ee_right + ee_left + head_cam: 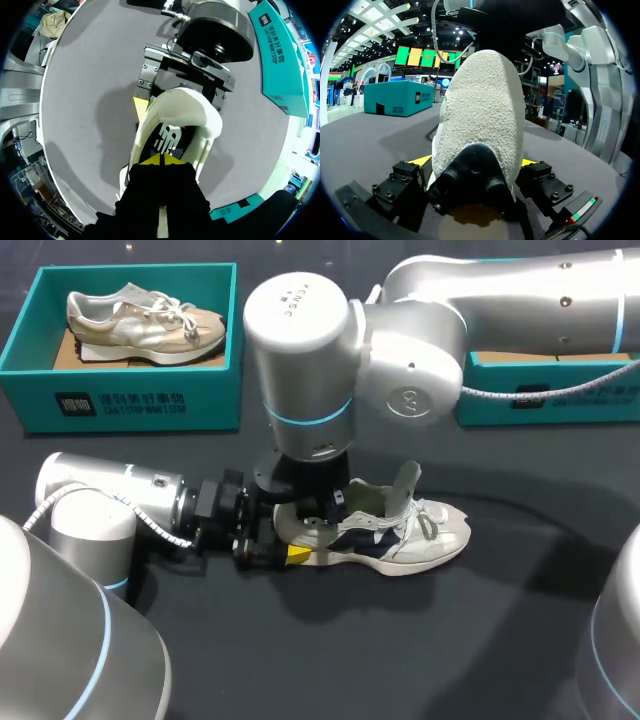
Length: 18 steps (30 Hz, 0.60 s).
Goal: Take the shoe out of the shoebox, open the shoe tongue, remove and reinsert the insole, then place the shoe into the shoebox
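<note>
A white and navy shoe [420, 535] lies on its sole on the dark table, toe to the right, with its tongue [407, 480] standing up. My left gripper [290, 540] comes in low from the left. Its fingers stand wide and touch both sides of the heel [485, 115], so it is shut on the shoe. My right arm reaches past the middle and points straight down into the shoe's opening. My right gripper [162, 160] is shut, its yellow tips together just over the black insole [167, 137] with a white logo. Nothing shows between those tips.
A teal shoebox [120, 400] at the back left holds a beige shoe [145, 325]. A second teal box [550, 400] stands at the back right, partly behind my right arm. Bare dark tabletop lies in front of the shoe.
</note>
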### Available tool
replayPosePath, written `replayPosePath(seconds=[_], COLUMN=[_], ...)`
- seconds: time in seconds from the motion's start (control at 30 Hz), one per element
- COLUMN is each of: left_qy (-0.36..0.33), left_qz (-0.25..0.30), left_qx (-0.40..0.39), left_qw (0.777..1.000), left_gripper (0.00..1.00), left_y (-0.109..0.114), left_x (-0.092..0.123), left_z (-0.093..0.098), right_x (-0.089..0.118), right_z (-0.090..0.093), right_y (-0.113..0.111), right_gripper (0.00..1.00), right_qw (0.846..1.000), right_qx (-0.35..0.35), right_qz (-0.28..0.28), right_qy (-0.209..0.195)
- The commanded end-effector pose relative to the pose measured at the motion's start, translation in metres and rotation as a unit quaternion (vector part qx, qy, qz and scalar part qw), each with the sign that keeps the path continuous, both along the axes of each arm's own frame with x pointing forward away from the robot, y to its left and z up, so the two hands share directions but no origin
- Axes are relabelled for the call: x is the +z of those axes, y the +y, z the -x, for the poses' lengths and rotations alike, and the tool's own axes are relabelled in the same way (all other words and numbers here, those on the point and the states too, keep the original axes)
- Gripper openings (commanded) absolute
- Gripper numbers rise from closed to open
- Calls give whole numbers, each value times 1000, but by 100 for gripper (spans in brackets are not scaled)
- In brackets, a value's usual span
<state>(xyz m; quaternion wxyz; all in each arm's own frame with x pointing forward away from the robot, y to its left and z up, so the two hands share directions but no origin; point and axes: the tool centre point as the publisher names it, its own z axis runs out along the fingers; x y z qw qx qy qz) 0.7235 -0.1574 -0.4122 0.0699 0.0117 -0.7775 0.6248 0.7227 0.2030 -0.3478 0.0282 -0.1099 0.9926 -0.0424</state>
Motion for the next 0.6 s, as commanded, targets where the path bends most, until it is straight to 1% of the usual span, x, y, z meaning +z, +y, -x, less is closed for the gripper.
replayPosePath(seconds=[0.03, 0.07, 0.2, 0.27, 0.33, 0.5, 0.6], left_qy=[0, 0, 0, 0, 0, 0, 0], left_qz=[0, 0, 0, 0, 0, 0, 0], left_qx=[1, 1, 1, 1, 1, 1, 1], left_qw=[1000, 1000, 1000, 1000, 1000, 1000, 1000], left_gripper=[0, 0, 0, 0, 0, 0, 0], left_y=[0, 0, 0, 0, 0, 0, 0], left_x=[-2, -2, -2, -2, -2, -2, -2], left_z=[1, 1, 1, 1, 1, 1, 1], right_x=[2, 2, -16, -21, -24, -29, -31], right_z=[1, 1, -5, -5, -5, -3, -3], right_y=[-3, -3, -11, -14, -18, -36, -46], right_gripper=[0, 0, 0, 0, 0, 0, 0], right_qw=[1000, 1000, 1000, 1000, 999, 997, 996], right_qx=[1, 1, -11, -19, -28, -59, -71], right_qz=[-2, -2, -9, -10, -11, -13, -13], right_qy=[-1, -1, -11, -15, -21, -41, -41])
